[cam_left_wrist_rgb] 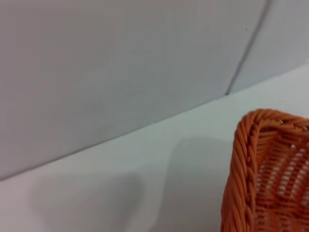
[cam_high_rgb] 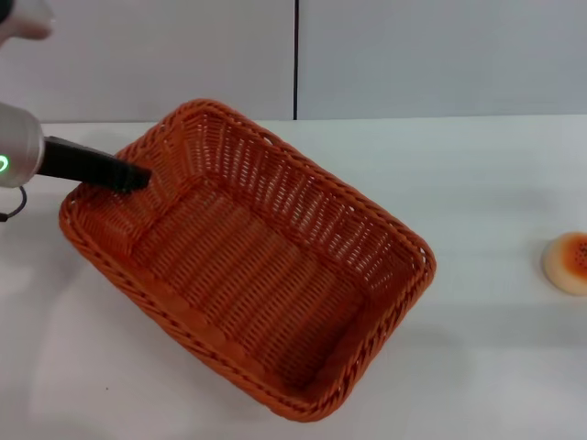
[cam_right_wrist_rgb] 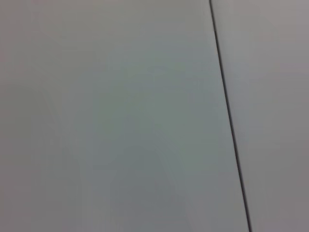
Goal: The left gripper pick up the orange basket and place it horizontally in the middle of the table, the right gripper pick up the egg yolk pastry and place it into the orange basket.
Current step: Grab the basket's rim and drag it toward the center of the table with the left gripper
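Observation:
The orange basket [cam_high_rgb: 248, 257] lies diagonally across the white table [cam_high_rgb: 477, 183], one corner toward the back left and one toward the front right. My left gripper [cam_high_rgb: 138, 176] reaches in from the left on its silver arm with the green light, and its black fingers are closed over the basket's left rim. A braided corner of the orange basket [cam_left_wrist_rgb: 270, 174] shows at the lower right of the left wrist view. At the table's right edge sits the egg yolk pastry [cam_high_rgb: 569, 262], small and round, well apart from the basket. The right gripper is out of view.
A grey wall with a dark vertical seam [cam_high_rgb: 295, 55] stands behind the table. The right wrist view holds only that wall and seam [cam_right_wrist_rgb: 227, 116]. Bare tabletop lies between the basket and the pastry.

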{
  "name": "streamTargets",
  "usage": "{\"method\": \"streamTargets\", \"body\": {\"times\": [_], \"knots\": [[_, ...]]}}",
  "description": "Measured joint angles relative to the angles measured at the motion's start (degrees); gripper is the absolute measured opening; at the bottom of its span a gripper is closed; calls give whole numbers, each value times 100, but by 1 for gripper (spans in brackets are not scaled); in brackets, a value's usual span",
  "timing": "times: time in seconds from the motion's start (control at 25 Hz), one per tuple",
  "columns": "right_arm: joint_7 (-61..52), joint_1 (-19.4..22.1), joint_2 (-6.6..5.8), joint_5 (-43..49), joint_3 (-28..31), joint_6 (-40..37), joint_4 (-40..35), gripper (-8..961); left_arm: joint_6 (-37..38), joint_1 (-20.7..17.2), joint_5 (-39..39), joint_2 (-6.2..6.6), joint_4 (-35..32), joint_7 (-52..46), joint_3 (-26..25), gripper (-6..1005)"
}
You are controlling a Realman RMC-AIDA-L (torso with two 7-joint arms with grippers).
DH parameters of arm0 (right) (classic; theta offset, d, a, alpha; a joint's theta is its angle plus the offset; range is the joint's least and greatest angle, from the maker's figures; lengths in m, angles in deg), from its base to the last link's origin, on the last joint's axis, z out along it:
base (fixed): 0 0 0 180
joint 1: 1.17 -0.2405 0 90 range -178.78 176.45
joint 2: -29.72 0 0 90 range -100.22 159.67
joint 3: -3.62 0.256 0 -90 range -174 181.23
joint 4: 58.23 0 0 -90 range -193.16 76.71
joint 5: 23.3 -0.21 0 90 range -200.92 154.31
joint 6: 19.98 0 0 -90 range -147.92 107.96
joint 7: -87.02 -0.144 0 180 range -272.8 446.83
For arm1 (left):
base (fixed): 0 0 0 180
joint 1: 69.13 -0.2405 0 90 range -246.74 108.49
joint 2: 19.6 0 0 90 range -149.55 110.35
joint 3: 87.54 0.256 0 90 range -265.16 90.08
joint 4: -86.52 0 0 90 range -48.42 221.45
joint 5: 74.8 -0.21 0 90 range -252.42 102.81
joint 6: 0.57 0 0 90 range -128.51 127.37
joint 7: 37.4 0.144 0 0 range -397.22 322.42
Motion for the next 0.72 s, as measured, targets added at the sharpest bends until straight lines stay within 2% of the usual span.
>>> {"method": "streamTargets", "body": {"times": [0.16,0.24,0.28,0.36,0.4,0.44,0.56,0.6,0.72], "knots": [[1,-46,-12,29,-37,-2,-110,561,-275,-542,354,-12,-398,-570,115,229],[3,-115,-40,120,-42,26,-142,561,-581,-954,720,-8,-510,-756,171,224],[3,-115,-40,120,-42,26,-142,561,-581,-954,720,-8,-510,-756,171,222],[3,-159,-73,252,-43,35,-147,561,-770,-1189,963,-11,-510,-775,173,217],[4,-194,-106,336,-44,34,-120,561,-1014,-1465,1281,-20,-503,-779,189,215],[4,-238,-146,419,-45,31,-74,561,-1014,-1465,1281,-20,-503,-779,189,213],[6,-394,-278,559,-45,30,93,560,-1460,-1862,1740,-25,-510,-781,292,211],[7,-511,-372,600,-45,76,192,560,-1694,-2087,1982,-21,-494,-782,334,212],[8,-618,-444,686,-44,157,252,560,-1854,-2279,2124,-20,-431,-783,361,209]]}}
